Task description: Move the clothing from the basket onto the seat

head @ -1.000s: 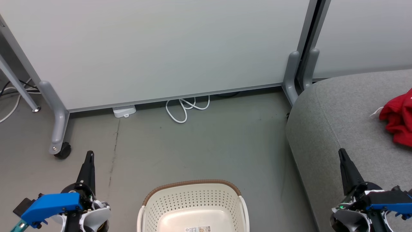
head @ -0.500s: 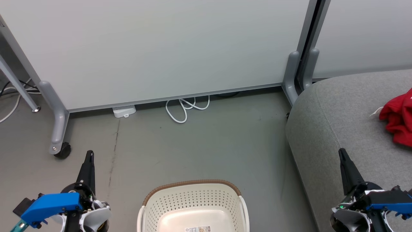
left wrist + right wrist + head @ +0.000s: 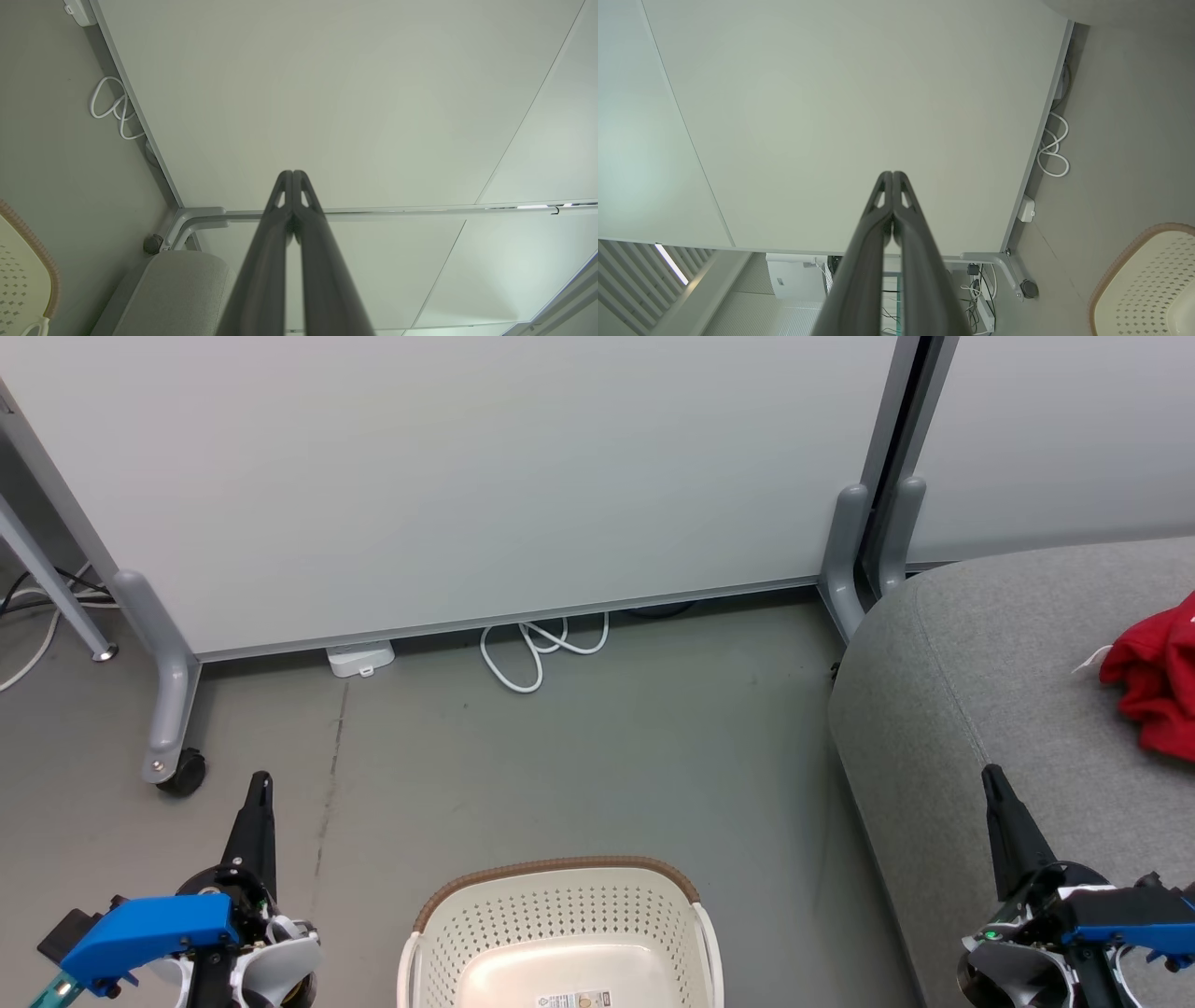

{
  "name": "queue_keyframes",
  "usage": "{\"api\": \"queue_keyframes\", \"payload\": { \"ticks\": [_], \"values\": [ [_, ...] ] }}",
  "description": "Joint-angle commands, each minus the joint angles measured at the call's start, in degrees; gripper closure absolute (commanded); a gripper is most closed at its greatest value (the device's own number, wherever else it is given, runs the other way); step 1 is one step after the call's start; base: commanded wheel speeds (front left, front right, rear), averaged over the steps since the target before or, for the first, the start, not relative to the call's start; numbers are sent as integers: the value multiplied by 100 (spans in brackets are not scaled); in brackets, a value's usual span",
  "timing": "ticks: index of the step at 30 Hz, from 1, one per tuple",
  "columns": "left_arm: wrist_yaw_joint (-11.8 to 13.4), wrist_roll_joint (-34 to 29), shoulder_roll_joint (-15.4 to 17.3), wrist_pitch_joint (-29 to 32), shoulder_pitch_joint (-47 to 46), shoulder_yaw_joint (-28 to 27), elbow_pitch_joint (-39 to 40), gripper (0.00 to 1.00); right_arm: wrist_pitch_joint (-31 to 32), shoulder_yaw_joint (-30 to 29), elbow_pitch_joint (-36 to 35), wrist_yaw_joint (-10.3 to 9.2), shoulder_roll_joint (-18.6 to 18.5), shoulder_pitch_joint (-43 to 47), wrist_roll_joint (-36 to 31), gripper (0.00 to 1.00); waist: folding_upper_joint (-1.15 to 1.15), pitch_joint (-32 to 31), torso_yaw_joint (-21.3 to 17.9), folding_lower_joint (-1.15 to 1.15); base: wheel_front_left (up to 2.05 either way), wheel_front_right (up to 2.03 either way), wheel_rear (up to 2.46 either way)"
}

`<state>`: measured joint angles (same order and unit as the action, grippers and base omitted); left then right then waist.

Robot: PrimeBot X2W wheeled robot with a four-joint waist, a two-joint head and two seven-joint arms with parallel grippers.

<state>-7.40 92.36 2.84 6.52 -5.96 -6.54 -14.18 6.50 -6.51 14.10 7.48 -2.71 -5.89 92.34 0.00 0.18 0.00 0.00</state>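
Observation:
The cream perforated basket (image 3: 558, 933) with its brown braided rim stands on the floor at the bottom centre, and the part I see holds no fabric. Red clothing (image 3: 1153, 683) lies bunched on the grey seat (image 3: 990, 681) at the right edge. My left gripper (image 3: 260, 782) is shut and holds nothing, to the left of the basket. My right gripper (image 3: 991, 775) is shut and bare, over the seat's front left part. The wrist views show each pair of fingers, left (image 3: 292, 173) and right (image 3: 893, 174), pressed together against white panels. The basket rim also shows in both wrist views (image 3: 32, 261) (image 3: 1134, 261).
White partition panels (image 3: 467, 476) on grey feet with a castor (image 3: 182, 773) stand behind the floor. A coiled white cable (image 3: 537, 649) and a white box (image 3: 360, 658) lie at the panel's base. Bare grey floor lies between basket, panel and seat.

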Motion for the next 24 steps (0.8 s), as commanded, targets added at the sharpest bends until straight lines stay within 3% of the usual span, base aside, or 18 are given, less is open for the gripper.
{"api": "queue_keyframes", "payload": {
  "ticks": [1,24],
  "values": [
    [-20,11,7,24,-53,-10,25,100,27,-8,-14,2,-31,-63,15,100,0,0,0,0,0,0,0],
    [-20,11,7,23,-53,-10,25,100,27,-8,-14,2,-32,-63,15,100,0,0,0,0,0,0,0]
  ]
}}
